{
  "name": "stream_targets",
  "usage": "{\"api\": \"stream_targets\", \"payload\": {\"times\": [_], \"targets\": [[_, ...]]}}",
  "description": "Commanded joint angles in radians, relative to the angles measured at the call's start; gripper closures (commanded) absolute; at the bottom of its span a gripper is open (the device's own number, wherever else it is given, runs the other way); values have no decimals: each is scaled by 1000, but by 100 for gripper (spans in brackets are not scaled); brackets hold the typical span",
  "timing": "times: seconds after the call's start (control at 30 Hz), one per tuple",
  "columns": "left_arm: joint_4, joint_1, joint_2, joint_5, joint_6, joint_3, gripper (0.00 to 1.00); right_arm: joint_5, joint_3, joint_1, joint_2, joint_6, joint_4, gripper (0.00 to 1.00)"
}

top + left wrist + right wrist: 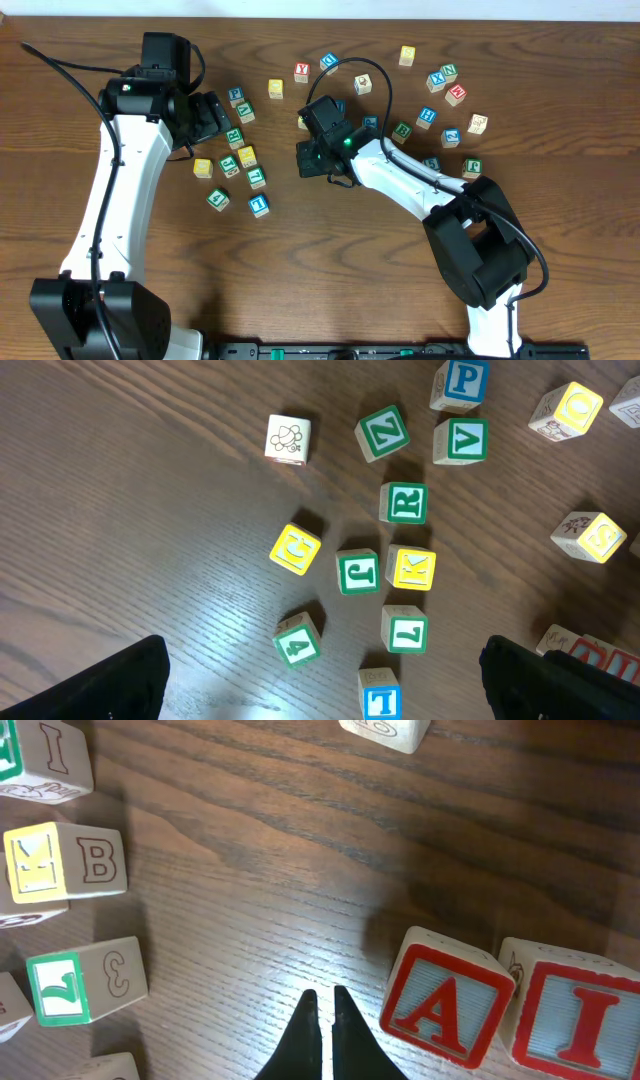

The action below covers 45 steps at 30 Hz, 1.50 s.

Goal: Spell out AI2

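In the right wrist view, the red-framed "A" cube [440, 1010] lies on the table just right of my right gripper's fingertips [322, 995]. The red "I" cube [585, 1020] sits right beside it, further right. The right gripper is shut and empty, with a small gap to the "A" cube. In the overhead view the right gripper [308, 158] is at the table's middle, and its arm hides both cubes. I cannot make out the blue "2" cube in any view. My left gripper [215, 118] is open and empty above the left cluster of cubes [320, 685].
Several letter cubes lie under the left gripper: green "J" [358, 571], yellow "K" [411, 568], green "R" [403, 503], green "4" [298, 642] and a blue-framed cube [380, 695]. More cubes are scattered at the back right [440, 95]. A red "Y" cube [301, 72] lies at the back.
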Motion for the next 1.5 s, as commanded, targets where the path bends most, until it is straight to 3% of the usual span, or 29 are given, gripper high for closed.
{"api": "stream_targets", "payload": {"times": [0.0,1.47], "targets": [[-5,0,2,-20,6,9,2,24,3,8,19,-18,2,99],[-5,0,2,-20,6,9,2,117,3,-43,19,42,-20,99]]}}
